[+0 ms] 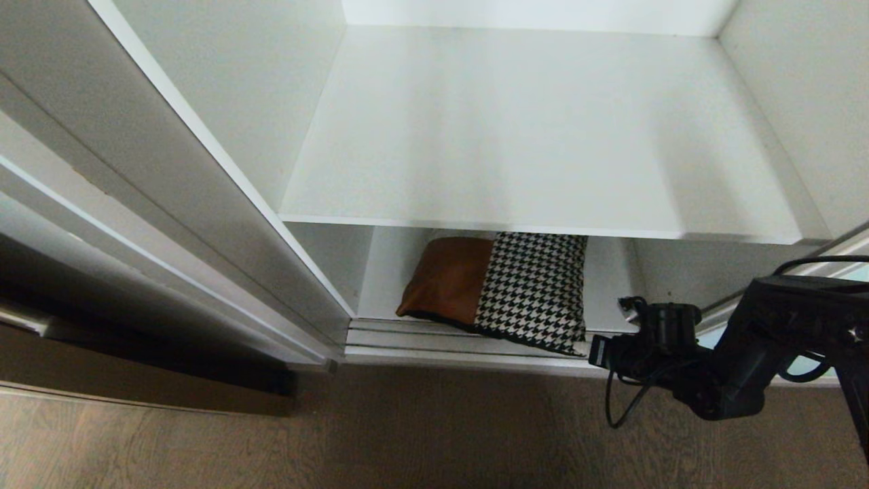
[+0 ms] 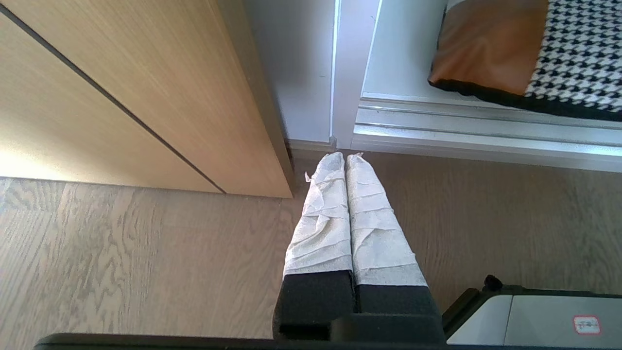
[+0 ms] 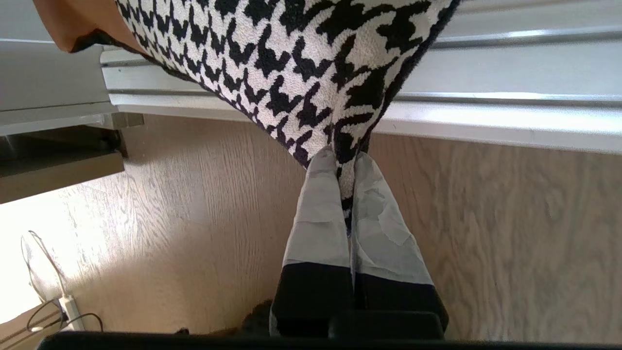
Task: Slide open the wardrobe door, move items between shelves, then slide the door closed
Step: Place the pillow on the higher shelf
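Head view: your square patchwork cushion of brown leather and houndstooth (image 1: 499, 288) lies flat on the white laminate bottom shelf (image 1: 607, 285), long axis across the wardrobe, near corner overhanging the silver floor track (image 1: 421, 343). Right gripper (image 3: 345, 163) pinches that corner; left gripper (image 2: 344, 156) closed, empty.

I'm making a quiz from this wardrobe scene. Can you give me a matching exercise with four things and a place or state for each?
Things:
1. cushion
2. upper shelf
3. left gripper
4. right gripper

States:
A. shut over the wood floor, holding nothing
B. bare white board
C. on the bottom shelf, one corner out over the door track
D. shut on the houndstooth corner

Pairs: 1-C, 2-B, 3-A, 4-D
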You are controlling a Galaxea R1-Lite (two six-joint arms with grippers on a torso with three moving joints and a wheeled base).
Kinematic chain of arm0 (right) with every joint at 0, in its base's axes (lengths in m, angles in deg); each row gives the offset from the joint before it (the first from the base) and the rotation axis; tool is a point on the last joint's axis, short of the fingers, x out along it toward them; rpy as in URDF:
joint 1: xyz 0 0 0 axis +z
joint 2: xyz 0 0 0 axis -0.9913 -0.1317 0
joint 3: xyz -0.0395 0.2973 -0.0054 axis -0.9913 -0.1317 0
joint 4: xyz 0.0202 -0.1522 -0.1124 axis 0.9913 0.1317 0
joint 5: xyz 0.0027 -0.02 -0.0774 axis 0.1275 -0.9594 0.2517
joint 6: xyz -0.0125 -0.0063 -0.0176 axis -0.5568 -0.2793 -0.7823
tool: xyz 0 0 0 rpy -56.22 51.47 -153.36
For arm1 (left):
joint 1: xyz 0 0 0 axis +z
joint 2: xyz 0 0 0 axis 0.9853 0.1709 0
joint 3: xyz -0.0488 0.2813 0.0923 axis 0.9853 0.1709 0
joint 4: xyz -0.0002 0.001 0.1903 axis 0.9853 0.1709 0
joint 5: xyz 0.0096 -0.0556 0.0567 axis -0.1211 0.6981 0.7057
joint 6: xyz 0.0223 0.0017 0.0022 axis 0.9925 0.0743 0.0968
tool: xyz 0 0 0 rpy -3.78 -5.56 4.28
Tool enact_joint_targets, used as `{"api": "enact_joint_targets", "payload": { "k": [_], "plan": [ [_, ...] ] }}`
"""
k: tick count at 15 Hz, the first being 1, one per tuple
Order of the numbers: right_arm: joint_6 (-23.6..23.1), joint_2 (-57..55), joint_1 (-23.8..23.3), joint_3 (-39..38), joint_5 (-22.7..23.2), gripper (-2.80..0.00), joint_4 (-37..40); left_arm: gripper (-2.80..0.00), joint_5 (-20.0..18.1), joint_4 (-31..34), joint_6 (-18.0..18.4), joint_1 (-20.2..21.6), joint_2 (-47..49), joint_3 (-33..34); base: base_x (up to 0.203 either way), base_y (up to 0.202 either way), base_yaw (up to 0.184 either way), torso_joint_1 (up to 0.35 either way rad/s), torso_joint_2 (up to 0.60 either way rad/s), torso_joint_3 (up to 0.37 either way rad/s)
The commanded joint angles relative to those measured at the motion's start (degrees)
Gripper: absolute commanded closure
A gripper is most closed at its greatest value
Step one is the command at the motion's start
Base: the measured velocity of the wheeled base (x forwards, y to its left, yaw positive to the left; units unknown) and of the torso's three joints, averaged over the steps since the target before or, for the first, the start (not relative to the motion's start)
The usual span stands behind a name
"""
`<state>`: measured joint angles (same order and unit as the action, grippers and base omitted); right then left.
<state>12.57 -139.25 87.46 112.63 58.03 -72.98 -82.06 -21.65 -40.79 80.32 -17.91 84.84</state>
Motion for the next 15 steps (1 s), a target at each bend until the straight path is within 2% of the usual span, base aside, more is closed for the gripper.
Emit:
{"api": "enact_joint_targets", "payload": {
  "k": [1,10,15],
  "plan": [
    [0.1,1.3,-0.5,-1.9,0.1,0.00,-0.6,0.00,0.0,0.0,0.0,0.0,0.1,0.1,0.000,0.000,0.000,0.000,0.00,0.000],
    [0.6,3.6,-5.4,-5.5,0.3,0.00,-1.7,0.00,0.0,0.2,0.6,0.0,0.1,0.1,0.000,0.000,0.000,0.000,0.00,0.000],
    [0.9,3.0,-6.6,-5.5,0.2,0.00,-2.1,0.00,-0.3,0.3,1.8,0.0,0.1,0.1,0.000,0.000,0.000,0.000,0.00,0.000]
  ]
}}
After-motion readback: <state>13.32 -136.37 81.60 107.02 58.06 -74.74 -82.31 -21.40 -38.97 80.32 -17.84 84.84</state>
